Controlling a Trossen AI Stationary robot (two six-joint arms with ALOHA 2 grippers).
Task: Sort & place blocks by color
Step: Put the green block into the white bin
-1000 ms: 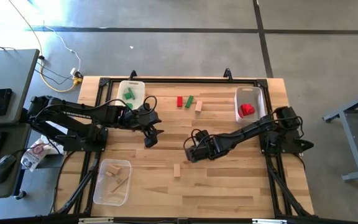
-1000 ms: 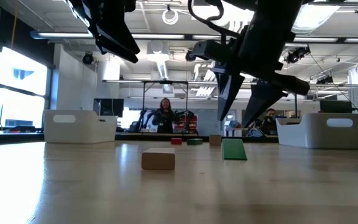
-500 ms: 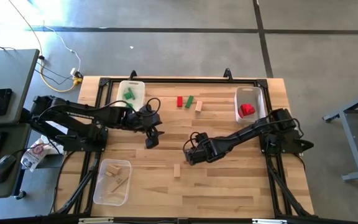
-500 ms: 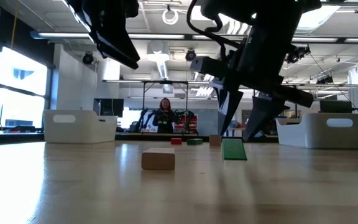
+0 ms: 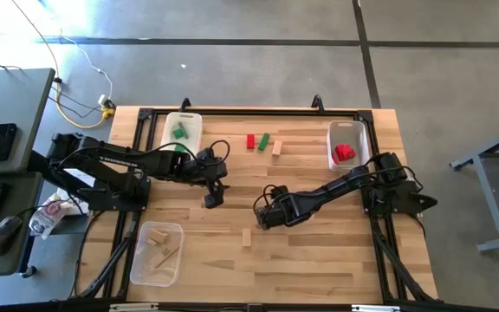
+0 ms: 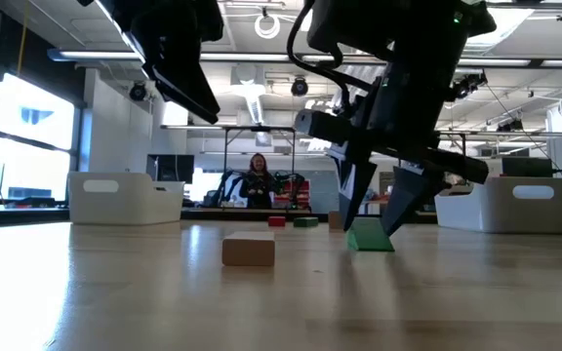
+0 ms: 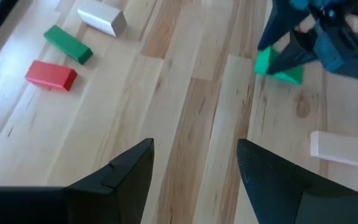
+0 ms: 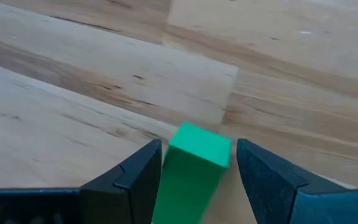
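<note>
The right claw (image 6: 371,222) is low over the middle of the bench (image 5: 319,260), its fingers (image 8: 129,180) spread apart on either side of a green block (image 8: 191,165) that lies on the wood between them, not yet gripped. Just beside it toward the front edge lies a plain wood block (image 5: 246,237). The left claw (image 5: 212,198) hangs above the bench near the centre, its fingers apart and empty. Toward the back sit a red bar (image 5: 250,141), a green bar (image 5: 264,140) and a plain wood piece (image 5: 277,148). Clear bins hold green blocks (image 5: 180,132) at back left, red blocks (image 5: 345,153) at right, and wood pieces (image 5: 161,247) at front left.
</note>
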